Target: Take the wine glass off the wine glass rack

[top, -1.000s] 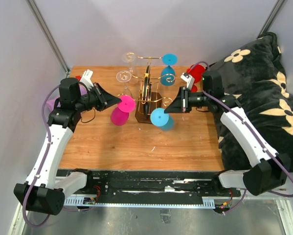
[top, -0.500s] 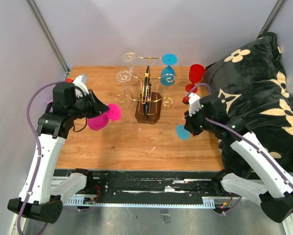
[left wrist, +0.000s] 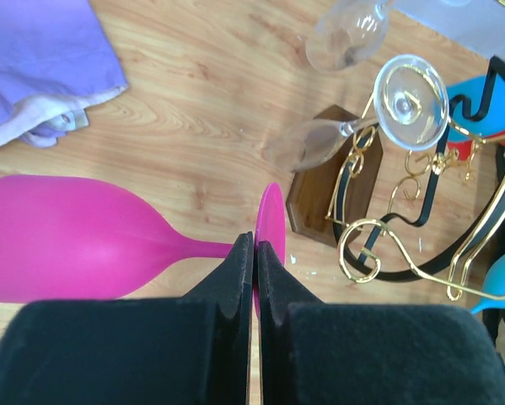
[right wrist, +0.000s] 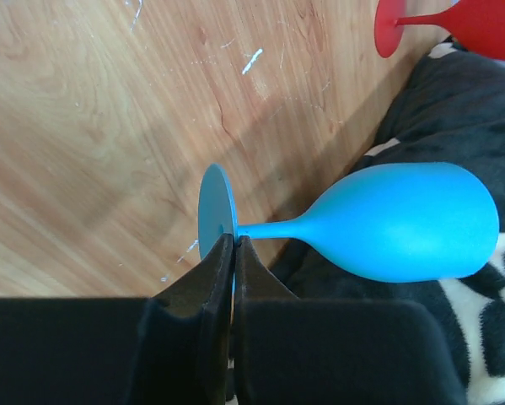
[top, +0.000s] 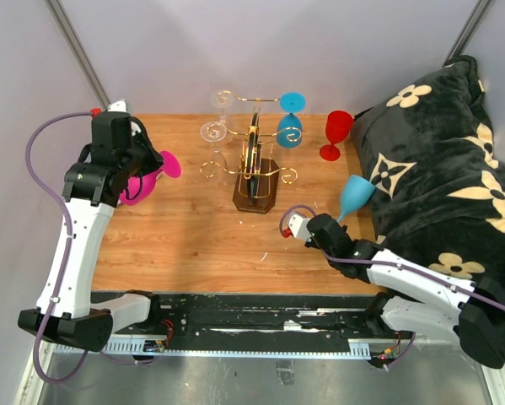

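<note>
The right gripper (right wrist: 233, 253) pinches the stem of a blue wine glass (right wrist: 395, 221) just beside its foot. The glass lies sideways, its foot over the wooden table (right wrist: 83, 126), its bowl against black patterned fabric (right wrist: 454, 101). Above the bowl shows a red glass (right wrist: 454, 21).

robot at the bench: the left arm of white plastic shells and black joint blocks (top: 73, 253) carries a thin lilac cable (top: 29, 160) that loops clear of it and ends at a small red connector (top: 95, 111). the right arm of the same white shells (top: 412, 277) has a bulky black elbow housing (top: 486, 325) and its own lilac cable (top: 378, 262) lying along the shell, with a red dot of a connector (top: 286, 231) by the wrist. seen close, the left gripper (left wrist: 255, 242) has matt black wedge-shaped fingers (left wrist: 235, 274) tapering to thin tips above a soft-looking black block (left wrist: 109, 354). the right gripper (right wrist: 234, 240) has matching black fingers (right wrist: 210, 278).
</note>
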Robot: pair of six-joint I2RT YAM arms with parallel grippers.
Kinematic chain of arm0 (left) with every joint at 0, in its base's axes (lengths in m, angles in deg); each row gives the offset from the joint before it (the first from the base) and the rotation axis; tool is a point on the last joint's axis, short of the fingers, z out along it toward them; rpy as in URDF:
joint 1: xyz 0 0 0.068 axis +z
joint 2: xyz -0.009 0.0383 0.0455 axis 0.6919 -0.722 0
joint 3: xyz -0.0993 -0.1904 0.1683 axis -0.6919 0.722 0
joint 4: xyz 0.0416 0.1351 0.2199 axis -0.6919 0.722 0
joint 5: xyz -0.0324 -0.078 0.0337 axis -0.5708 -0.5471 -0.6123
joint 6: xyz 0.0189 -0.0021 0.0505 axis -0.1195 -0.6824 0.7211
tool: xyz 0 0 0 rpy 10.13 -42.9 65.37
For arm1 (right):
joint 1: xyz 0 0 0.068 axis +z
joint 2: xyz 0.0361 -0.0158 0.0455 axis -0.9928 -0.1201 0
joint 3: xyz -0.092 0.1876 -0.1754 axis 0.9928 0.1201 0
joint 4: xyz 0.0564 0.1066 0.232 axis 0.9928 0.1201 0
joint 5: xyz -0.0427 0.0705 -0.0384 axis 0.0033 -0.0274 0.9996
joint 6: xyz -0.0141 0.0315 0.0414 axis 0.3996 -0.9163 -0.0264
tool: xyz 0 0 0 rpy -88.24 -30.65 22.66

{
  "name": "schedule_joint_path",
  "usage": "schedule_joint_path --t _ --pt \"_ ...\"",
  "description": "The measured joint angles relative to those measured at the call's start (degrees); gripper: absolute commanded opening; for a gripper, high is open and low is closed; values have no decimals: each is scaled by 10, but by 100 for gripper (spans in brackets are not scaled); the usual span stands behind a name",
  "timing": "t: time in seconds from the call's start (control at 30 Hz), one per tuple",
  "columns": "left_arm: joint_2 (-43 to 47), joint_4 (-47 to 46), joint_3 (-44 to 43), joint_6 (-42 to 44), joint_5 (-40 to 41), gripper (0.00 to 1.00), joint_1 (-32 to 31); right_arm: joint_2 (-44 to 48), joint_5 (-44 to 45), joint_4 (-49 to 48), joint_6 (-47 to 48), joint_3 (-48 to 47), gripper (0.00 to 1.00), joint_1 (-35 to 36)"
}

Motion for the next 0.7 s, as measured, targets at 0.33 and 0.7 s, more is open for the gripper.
schedule_joint_path --t 0.33,0.7 --pt "-43 -28 -8 -10 -7 0 33 -106 102 -224 183 67 1 20" --pt "-59 -49 -12 -10 -41 1 68 -456 189 -692 314 100 1 -13"
